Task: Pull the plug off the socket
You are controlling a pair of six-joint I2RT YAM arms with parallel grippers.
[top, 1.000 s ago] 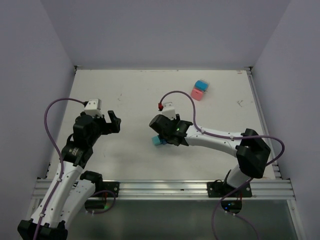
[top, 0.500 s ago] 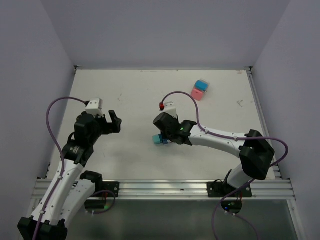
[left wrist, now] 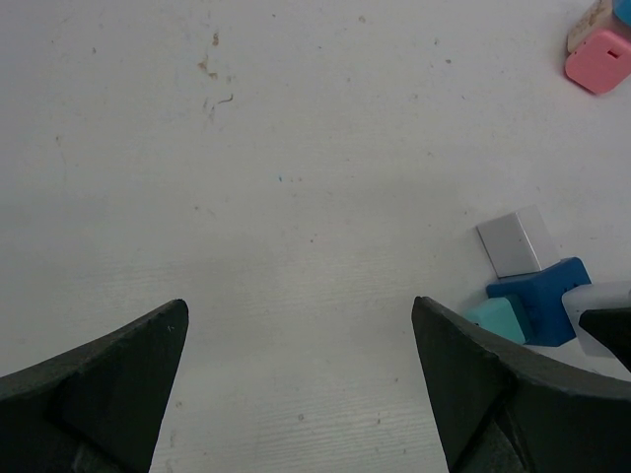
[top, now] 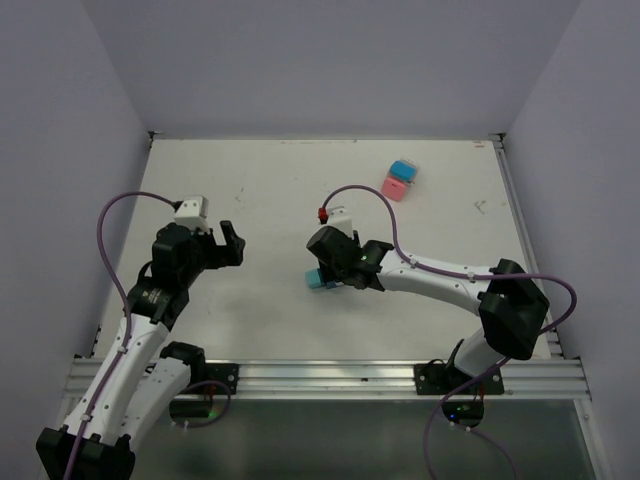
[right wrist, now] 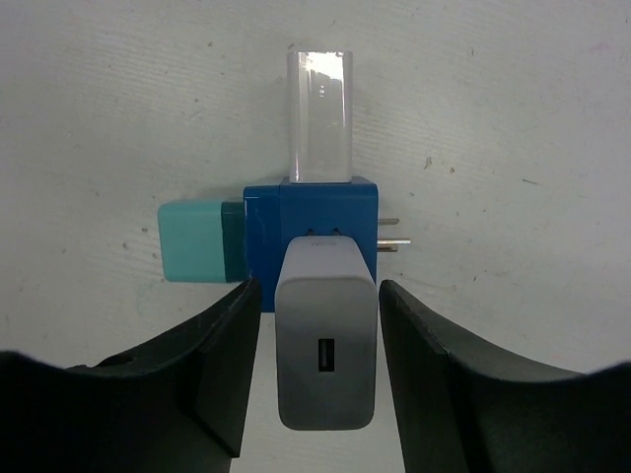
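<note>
The blue socket [right wrist: 311, 207] lies flat on the tabletop [top: 270, 180], near its middle and a little toward the near edge. Three plugs sit in it: a teal plug [right wrist: 192, 256] on its left face, a clear plug [right wrist: 320, 113] on the far face, and a grey plug [right wrist: 325, 365] with a USB port on the top face. Three metal prongs [right wrist: 394, 236] stick out of the socket's right side. The right gripper [right wrist: 317, 291] is low over the tabletop with a finger on each side of the grey plug. It is spread only a little wider than the plug: the right finger looks to be against the plug's side, while a thin strip of tabletop shows between the left finger and the plug. The left gripper [left wrist: 299, 304] hovers with its fingers spread wide, holding nothing, well to the left of the socket. A pink block [top: 396, 187] and a blue block [top: 404, 168] sit touching each other toward the far right of the tabletop.
</note>
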